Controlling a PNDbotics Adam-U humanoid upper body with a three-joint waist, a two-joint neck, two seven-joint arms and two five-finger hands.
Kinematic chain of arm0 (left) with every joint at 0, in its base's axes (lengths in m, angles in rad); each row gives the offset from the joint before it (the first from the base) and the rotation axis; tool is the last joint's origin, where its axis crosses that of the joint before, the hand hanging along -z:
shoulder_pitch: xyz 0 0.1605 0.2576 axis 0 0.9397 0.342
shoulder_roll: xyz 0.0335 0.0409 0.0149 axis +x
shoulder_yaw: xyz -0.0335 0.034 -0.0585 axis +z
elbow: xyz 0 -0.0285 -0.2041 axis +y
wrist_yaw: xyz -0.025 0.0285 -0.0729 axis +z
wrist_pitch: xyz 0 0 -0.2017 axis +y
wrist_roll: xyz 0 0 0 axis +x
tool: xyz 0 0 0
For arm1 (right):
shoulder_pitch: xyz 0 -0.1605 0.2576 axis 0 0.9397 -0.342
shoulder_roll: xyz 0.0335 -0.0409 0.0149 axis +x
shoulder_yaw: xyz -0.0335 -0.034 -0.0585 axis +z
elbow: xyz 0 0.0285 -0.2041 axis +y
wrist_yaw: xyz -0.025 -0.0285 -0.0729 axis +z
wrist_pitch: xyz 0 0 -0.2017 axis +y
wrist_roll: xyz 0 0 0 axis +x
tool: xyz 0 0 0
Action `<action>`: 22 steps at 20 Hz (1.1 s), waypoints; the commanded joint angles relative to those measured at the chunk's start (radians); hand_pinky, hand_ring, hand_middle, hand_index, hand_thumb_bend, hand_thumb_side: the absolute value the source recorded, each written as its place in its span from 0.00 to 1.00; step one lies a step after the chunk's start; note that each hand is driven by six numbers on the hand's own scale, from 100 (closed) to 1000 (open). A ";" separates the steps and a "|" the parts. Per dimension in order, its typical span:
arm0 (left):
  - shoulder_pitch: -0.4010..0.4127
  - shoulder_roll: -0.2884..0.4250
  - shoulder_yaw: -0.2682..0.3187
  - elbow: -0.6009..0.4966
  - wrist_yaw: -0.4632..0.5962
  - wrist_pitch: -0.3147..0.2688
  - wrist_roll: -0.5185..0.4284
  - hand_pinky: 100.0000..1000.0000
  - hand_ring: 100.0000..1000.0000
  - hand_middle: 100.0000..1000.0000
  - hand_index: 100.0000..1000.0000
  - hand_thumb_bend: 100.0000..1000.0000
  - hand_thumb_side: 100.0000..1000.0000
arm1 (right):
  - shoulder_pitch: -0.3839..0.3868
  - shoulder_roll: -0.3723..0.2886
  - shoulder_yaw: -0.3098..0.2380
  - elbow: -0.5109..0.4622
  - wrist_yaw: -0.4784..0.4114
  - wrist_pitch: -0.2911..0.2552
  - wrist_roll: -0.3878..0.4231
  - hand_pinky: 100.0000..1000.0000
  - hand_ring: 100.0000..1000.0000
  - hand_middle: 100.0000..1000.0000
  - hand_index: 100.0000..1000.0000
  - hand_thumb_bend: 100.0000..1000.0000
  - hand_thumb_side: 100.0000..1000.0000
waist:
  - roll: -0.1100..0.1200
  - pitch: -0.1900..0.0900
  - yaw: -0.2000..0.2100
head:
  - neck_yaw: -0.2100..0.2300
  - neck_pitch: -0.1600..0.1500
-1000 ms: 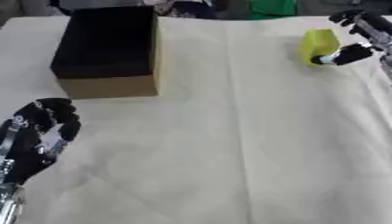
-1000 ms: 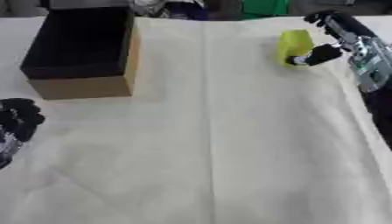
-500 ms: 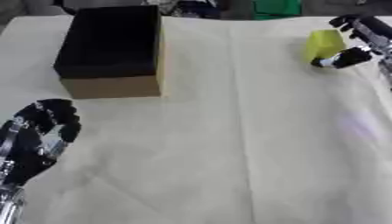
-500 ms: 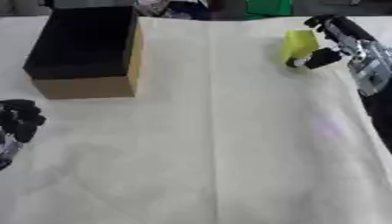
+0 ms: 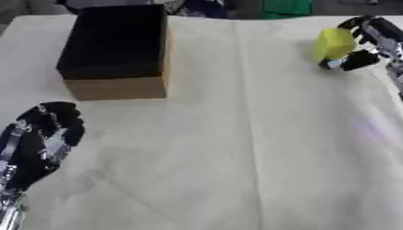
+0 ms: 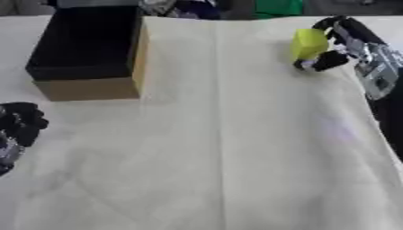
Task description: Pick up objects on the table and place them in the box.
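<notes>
Your right hand (image 6: pixel 340 42) has closed on the yellow object (image 6: pixel 308 43) at the far right of the tabletop (image 5: pixel 236 134): its fingers curl over the top and far side of the object and the thumb comes in under the near side. Compared with a second ago, the hand has closed further but has not risen, so you appear to be still settling the grasp. Whether the object has left the cloth you cannot tell from here; its lower edge is hidden behind the thumb.

The box (image 5: pixel 116 49) is at the far left, open side up, its dark interior showing and its brown front wall facing you. It lies well apart from the object, with a wide stretch of the cloth between them.

Your left hand (image 5: pixel 43 143) sits idle near the lower left corner, fingers curled in and holding nothing; it has barely shifted.

What this means: the pick looks nearly secured, and the long carry across to the box is the part left. Raise the object clear before you sweep left, so that it does not drag on the cloth or catch the box's near wall
</notes>
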 commanded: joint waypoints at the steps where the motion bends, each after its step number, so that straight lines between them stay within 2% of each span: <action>1: -0.013 0.008 0.002 -0.023 0.001 -0.001 -0.005 0.65 0.57 0.55 0.69 0.50 0.41 | -0.014 -0.019 -0.001 -0.007 0.011 0.009 -0.001 0.59 0.65 0.65 0.76 0.54 0.16 | 0.001 -0.015 -0.002 | -0.002 -0.008; 3: -0.012 0.007 0.002 -0.023 0.001 -0.001 -0.005 0.65 0.57 0.55 0.69 0.50 0.41 | -0.012 -0.018 0.000 -0.006 0.012 0.012 0.000 0.57 0.58 0.58 0.70 0.52 0.15 | 0.002 -0.015 -0.003 | -0.002 -0.007; 6: -0.012 0.007 0.002 -0.023 0.001 -0.001 -0.005 0.65 0.57 0.55 0.69 0.49 0.41 | -0.011 -0.017 0.001 -0.007 0.011 0.011 0.009 0.51 0.44 0.42 0.54 0.44 0.08 | 0.004 -0.015 -0.006 | -0.002 -0.006; 9: -0.011 0.006 0.001 -0.023 0.001 -0.001 -0.005 0.65 0.57 0.55 0.69 0.49 0.41 | -0.010 -0.017 0.000 -0.014 0.006 0.012 0.004 0.46 0.36 0.34 0.46 0.39 0.02 | 0.005 -0.016 -0.012 | -0.002 -0.004; 12: -0.010 0.006 0.001 -0.022 0.001 -0.001 -0.005 0.65 0.57 0.55 0.69 0.49 0.41 | -0.009 -0.020 0.003 -0.031 -0.007 0.011 0.000 0.43 0.31 0.30 0.43 0.39 0.00 | 0.006 -0.020 -0.018 | -0.002 -0.002; 22: -0.005 0.009 0.002 -0.018 0.004 0.001 -0.007 0.65 0.57 0.55 0.68 0.49 0.40 | -0.006 -0.030 0.031 -0.151 -0.054 -0.005 0.027 0.42 0.30 0.29 0.43 0.37 0.00 | -0.013 -0.048 -0.034 | 0.004 0.003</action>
